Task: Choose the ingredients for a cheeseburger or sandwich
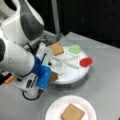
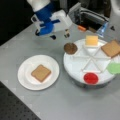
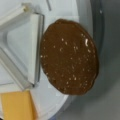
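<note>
A: Item one, the gripper point(image 2: 60, 35). Where is it sitting?

B: It is hanging above the near rim of the divided white tray point(image 2: 75, 66), off to the outer side of the dark brown round patty point(image 2: 70, 48). Its fingers are pointing down; whether they are apart or together, I cannot tell. Nothing is showing between them.

A: And the patty's bearing from it?

B: Below and to one side, toward the tray. In the wrist view the patty point(image 3: 69, 57) is filling the middle of the picture, lying flat in its own wedge at the tray's edge, slightly overhanging the rim. Being round, it is offering no long axis.

A: Remaining stock on the tray?

B: The yellow cheese square point(image 2: 91, 40) is lying in the wedge just beside the patty; a tan bread square point(image 2: 111, 48), the green piece point(image 2: 115, 67) and the red disc point(image 2: 91, 78) are occupying further wedges.

A: Anything already picked?

B: One bread square point(image 2: 41, 73) is lying flat on the white round plate point(image 2: 25, 75), well apart from the tray.
</note>
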Motion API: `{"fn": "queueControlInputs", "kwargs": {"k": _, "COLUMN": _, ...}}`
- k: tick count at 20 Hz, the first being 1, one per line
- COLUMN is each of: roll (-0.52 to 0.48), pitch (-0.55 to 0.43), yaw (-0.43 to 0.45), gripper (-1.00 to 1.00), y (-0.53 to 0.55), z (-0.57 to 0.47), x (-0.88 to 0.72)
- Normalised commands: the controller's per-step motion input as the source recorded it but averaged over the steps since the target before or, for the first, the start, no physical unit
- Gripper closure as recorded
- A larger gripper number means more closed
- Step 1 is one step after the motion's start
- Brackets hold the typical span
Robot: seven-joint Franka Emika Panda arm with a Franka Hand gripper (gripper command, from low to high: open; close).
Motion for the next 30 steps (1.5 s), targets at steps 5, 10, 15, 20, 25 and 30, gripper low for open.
{"fn": "queueControlInputs", "kwargs": {"k": 5, "roll": 0.539, "pitch": 0.116, "yaw": 0.125, "gripper": -1.00, "y": -0.24, "z": -0.12, "x": 0.10}}
{"fn": "queueControlInputs", "kwargs": {"k": 10, "roll": 0.590, "pitch": 0.129, "yaw": 0.184, "gripper": -1.00, "y": -0.31, "z": -0.08, "x": 0.22}}
{"fn": "queueControlInputs", "kwargs": {"k": 15, "roll": 0.563, "pitch": 0.097, "yaw": 0.216, "gripper": -1.00, "y": -0.37, "z": -0.10, "x": 0.39}}
{"fn": "queueControlInputs", "kwargs": {"k": 20, "roll": 0.568, "pitch": 0.112, "yaw": 0.185, "gripper": -1.00, "y": -0.38, "z": -0.12, "x": 0.45}}
{"fn": "queueControlInputs", "kwargs": {"k": 25, "roll": 0.561, "pitch": 0.066, "yaw": 0.154, "gripper": -1.00, "y": -0.31, "z": -0.16, "x": 0.43}}
{"fn": "queueControlInputs", "kwargs": {"k": 30, "roll": 0.468, "pitch": -0.010, "yaw": 0.143, "gripper": -1.00, "y": -0.15, "z": -0.22, "x": 0.32}}
